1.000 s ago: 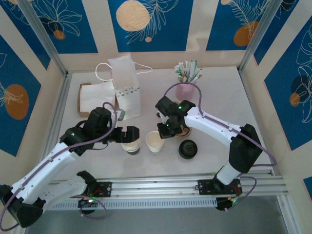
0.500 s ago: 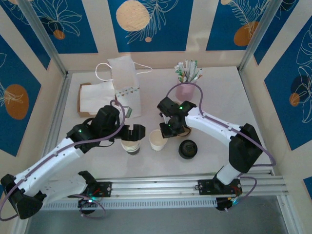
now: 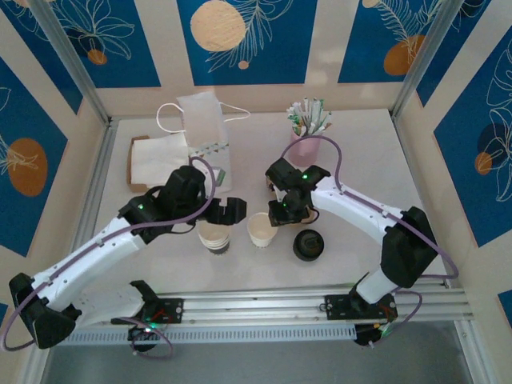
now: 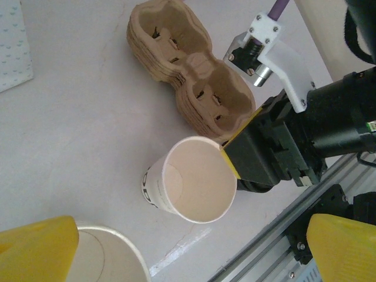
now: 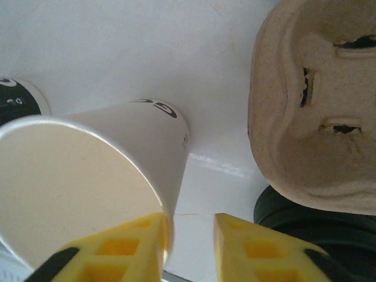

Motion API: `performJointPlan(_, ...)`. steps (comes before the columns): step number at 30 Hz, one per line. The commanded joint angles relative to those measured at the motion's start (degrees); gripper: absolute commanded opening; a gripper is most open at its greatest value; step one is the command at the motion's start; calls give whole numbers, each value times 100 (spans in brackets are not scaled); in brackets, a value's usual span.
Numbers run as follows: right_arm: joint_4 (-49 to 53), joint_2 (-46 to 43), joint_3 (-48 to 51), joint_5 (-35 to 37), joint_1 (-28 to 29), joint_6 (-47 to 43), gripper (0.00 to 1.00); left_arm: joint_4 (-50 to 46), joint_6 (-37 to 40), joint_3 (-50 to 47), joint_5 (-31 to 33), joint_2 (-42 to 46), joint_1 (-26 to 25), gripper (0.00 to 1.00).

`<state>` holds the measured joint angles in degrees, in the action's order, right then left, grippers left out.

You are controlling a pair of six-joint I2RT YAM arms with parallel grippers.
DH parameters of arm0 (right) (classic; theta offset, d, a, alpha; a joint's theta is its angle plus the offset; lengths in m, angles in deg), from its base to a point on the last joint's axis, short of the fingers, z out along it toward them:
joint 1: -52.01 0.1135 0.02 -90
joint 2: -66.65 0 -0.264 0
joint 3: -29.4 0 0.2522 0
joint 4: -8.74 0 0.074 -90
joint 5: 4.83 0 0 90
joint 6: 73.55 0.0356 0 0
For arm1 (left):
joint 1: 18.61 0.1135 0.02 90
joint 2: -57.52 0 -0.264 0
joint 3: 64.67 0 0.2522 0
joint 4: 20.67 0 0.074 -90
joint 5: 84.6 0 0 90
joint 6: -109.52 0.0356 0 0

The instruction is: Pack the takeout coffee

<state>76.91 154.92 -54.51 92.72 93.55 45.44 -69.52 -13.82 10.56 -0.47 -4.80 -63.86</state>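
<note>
White desk [image 3: 360,160] seen from above; a paper bag [image 3: 204,132] stands at eleven o'clock; the left tool [image 3: 230,211] hangs spread wide above a stack of cups [image 3: 214,238]; the right tool [image 3: 280,214] sits at the coffee cup's rim, fingers slightly parted, apparently pinching nothing; a cardboard tray [image 4: 194,88] lies at the cup's two o'clock; the coffee cup [image 3: 262,230] stands upright at desk centre, lidless; a black lid [image 3: 308,244] lies at its four o'clock. The cup is probably light and thin-walled, easily crushed; hold it gently across the mid wall.
</note>
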Motion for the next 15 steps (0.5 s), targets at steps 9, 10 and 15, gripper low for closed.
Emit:
performJointPlan(9, 536, -997, -262, 182, -28, 205, 52, 140, 293, 515, -45, -322, -143, 100)
performJointPlan(10, 567, -1094, -234, 230, -35, 228, 56, 159, 298, 537, -71, -332, -150, 100)
performJointPlan(15, 599, -1590, 152, 419, -143, 421, 80, 248, 315, 601, -160, -478, -308, 100)
